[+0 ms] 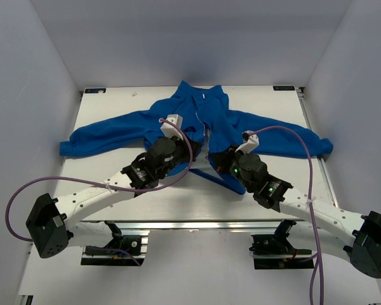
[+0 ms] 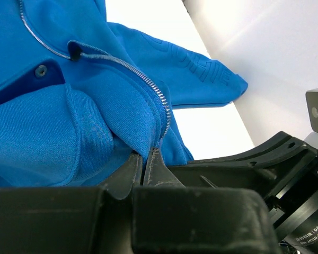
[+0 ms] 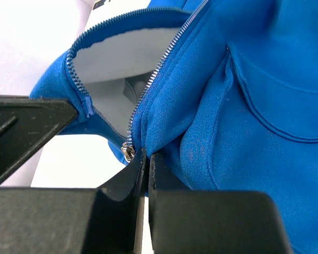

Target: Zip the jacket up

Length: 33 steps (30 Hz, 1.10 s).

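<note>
The royal-blue fleece jacket (image 1: 203, 117) lies face up on the white table, collar at the far side, sleeves spread left and right. Its front is open below the chest, showing the white table. My left gripper (image 1: 192, 147) is shut on the left front panel's lower edge beside the zipper teeth (image 2: 148, 84). My right gripper (image 1: 217, 155) is shut on the right front panel's lower edge, just beside the metal zipper slider (image 3: 127, 152). The two grippers sit close together at the jacket's lower front.
The white table (image 1: 178, 197) has grey walls on the left, back and right. Purple cables (image 1: 25, 190) loop from both arms. The left sleeve end (image 1: 70, 147) and right sleeve end (image 1: 324, 147) reach near the table's side edges.
</note>
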Tool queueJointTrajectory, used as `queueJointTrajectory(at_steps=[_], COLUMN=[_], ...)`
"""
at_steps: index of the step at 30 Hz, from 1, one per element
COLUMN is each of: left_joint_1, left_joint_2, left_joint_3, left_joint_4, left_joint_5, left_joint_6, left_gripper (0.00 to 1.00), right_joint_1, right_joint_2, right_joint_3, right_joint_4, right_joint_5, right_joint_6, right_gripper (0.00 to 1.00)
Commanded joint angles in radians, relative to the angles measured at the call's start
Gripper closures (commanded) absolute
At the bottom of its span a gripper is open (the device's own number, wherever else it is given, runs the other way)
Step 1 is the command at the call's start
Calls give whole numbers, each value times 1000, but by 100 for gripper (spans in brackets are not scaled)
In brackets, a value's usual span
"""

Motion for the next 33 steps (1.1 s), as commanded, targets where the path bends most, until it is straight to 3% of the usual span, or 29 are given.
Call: queueJointTrajectory(at_steps=[1, 33], left_joint_1=[-8, -8], left_joint_2=[-40, -22], left_joint_3=[-7, -28], left_joint_4=[65, 74], left_joint_5=[-8, 45], left_joint_6=[-14, 23], left_gripper=[100, 100], right_joint_1=[-2, -2], right_joint_2=[6, 29], right_joint_3=[52, 131], right_joint_4=[95, 22], right_joint_5=[49, 24], right_joint_6=[25, -4], right_gripper=[100, 100])
